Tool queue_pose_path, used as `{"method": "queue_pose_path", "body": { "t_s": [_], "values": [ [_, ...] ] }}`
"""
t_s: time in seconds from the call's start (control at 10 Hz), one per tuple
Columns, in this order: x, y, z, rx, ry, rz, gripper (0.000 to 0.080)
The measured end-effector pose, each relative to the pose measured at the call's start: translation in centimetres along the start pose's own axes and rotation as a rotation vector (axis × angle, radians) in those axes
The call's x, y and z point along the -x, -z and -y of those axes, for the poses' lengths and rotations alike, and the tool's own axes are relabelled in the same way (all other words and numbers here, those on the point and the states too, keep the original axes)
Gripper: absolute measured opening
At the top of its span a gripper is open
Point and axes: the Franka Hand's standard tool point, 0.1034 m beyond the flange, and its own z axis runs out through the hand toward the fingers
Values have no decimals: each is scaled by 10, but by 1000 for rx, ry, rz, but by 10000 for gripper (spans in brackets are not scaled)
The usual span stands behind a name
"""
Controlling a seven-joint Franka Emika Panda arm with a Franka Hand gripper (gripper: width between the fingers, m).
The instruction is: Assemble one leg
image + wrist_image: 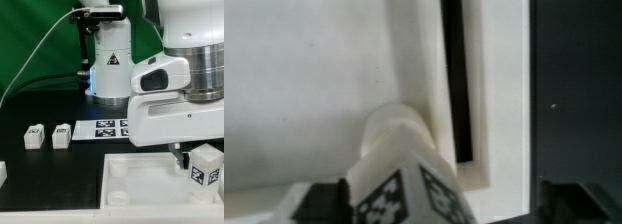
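Observation:
My gripper (pixel 192 158) is at the exterior view's right, low over the large white panel (pixel 130 178). It is closing around a leg (pixel 206 166), a small white block with marker tags on its faces, at the panel's right part. In the wrist view the leg (pixel 402 165) lies between my dark fingers (pixel 319 203), one corner edge toward the camera. Its rounded end points down at the panel's corner. My gripper (pixel 438 208) leaves a wider gap on one side of the leg. Two more legs (pixel 36 135) (pixel 62 135) lie on the black table at the exterior view's left.
The marker board (pixel 110 128) lies behind the panel, in front of the arm's white base (pixel 108 70). Another white part (pixel 2 172) shows at the far left edge. Black table (pixel 580 90) lies beside the panel's rim. A green backdrop stands behind.

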Motion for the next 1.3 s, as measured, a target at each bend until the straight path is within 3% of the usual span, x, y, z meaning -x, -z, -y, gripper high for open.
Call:
{"method": "queue_pose_path", "body": {
  "t_s": [0.1, 0.2, 0.3, 0.4, 0.5, 1.3],
  "values": [
    [1, -1, 0, 0, 0, 2, 383],
    [2, -1, 0, 1, 0, 6, 202],
    [2, -1, 0, 1, 1, 8, 77],
    [3, -2, 0, 1, 1, 13, 77],
    [4, -1, 0, 1, 0, 15, 22],
    [13, -5, -2, 7, 77, 53, 22]
  ]
}}
